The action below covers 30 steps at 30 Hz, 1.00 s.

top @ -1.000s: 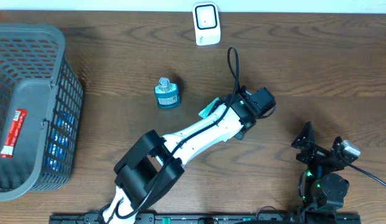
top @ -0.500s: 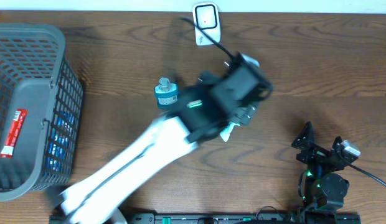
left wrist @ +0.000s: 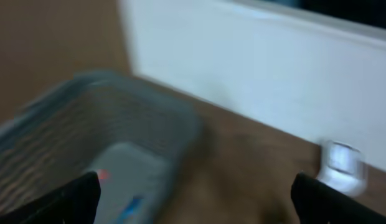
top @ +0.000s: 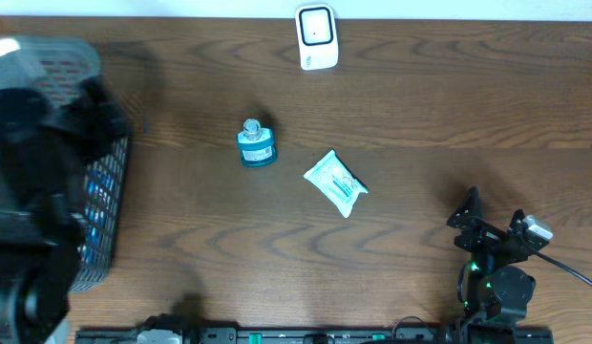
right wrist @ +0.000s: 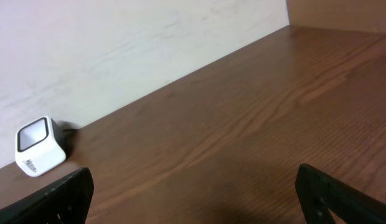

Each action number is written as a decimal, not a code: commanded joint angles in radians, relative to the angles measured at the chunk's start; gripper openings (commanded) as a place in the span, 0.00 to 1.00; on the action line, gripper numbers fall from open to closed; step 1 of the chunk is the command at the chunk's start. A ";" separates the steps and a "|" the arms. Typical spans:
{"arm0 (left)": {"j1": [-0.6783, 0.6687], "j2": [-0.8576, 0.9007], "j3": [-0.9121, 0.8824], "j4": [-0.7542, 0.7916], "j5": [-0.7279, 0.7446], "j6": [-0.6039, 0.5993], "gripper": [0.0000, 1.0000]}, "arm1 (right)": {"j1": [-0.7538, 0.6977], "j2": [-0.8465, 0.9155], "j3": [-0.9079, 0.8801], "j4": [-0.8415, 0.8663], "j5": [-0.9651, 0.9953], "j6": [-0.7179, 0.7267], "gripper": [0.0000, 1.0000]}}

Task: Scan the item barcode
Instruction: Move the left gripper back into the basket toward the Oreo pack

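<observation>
Now, from overhead, the left arm (top: 33, 191) has swung off to the far left and is a dark blur over the basket (top: 105, 201), where a second ago it reached across the middle of the tabletop (top: 420, 96) with the packet (top: 335, 183). The packet lies alone on the wood, just right of the bottle (top: 256, 144) and well short of the scanner (top: 316, 36) at the back edge. The right end effector (top: 489, 222) sits parked at lower right, spread wide and empty. In the left wrist view, smeared by motion, the left end effector (left wrist: 193, 202) is spread wide with nothing in it, the basket ahead. The right wrist view shows only the scanner and bare wood. By my reading, the packet has been let go and the arm is heading to the basket for another item.
</observation>
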State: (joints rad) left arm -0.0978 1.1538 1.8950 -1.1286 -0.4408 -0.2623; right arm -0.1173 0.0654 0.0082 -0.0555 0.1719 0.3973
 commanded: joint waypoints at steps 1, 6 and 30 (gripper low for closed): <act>0.189 0.023 -0.015 -0.021 0.060 -0.027 0.98 | 0.014 0.002 -0.003 -0.001 0.002 -0.013 0.99; 0.406 0.102 -0.029 -0.008 0.233 -0.027 0.98 | 0.014 0.002 -0.003 -0.001 0.002 -0.013 0.99; 0.652 0.679 -0.096 -0.132 0.548 0.379 0.98 | 0.014 0.002 -0.003 -0.001 0.002 -0.013 0.99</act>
State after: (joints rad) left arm 0.5549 1.8080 1.8191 -1.2472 0.0589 0.0463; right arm -0.1173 0.0654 0.0082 -0.0555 0.1715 0.3973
